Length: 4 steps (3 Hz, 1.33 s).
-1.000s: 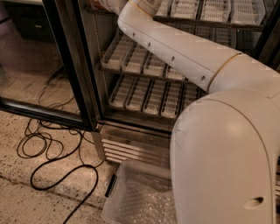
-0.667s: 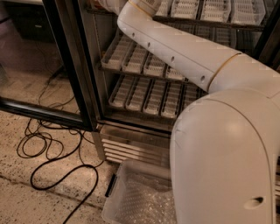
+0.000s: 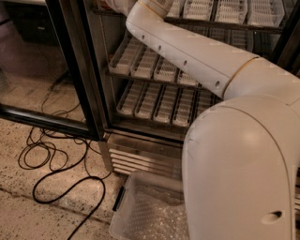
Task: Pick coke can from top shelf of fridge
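The fridge [image 3: 140, 157] stands open, its black-framed glass door [image 3: 70, 70] swung to the left. The top shelf [image 3: 225, 10] shows at the upper edge as a row of white slotted trays. Two similar racks [image 3: 154, 65] lie below it. My white arm [image 3: 187, 51] reaches up and left across the racks and leaves the picture at the top. My gripper is out of view beyond that top edge. The coke can is out of view.
My white body [image 3: 239, 173] fills the right foreground. A clear plastic bin [image 3: 145, 211] sits on the floor before the fridge's louvred base. Black cables [image 3: 51, 154] loop over the speckled floor at left.
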Motion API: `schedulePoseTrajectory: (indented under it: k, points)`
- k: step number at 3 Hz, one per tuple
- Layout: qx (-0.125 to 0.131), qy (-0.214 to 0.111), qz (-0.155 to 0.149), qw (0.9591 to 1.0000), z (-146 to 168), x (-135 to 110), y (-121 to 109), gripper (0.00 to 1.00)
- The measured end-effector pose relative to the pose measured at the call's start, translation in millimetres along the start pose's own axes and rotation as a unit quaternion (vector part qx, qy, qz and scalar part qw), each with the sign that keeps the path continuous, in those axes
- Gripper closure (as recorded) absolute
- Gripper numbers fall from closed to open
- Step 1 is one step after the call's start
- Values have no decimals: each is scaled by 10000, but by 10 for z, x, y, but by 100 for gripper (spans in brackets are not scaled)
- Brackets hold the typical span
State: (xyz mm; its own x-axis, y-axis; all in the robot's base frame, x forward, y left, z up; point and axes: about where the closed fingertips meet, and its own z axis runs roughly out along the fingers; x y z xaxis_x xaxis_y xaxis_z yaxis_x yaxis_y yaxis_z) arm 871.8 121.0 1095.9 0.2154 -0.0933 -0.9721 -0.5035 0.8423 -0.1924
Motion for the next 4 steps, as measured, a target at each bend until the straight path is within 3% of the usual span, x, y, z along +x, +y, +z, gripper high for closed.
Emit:
schedulePoseTrajectory:
  k: [1,2,3,4]
  points:
    - [483,-311,393,9976,-26,-447,-360,100]
    - [906,-523,739,9918,-99,-714,-576,100]
    - [1213,-620,1249,9828,-235,-758,-681,100]
    - [1096,-749,1326,9822,-223,-895,-450,100]
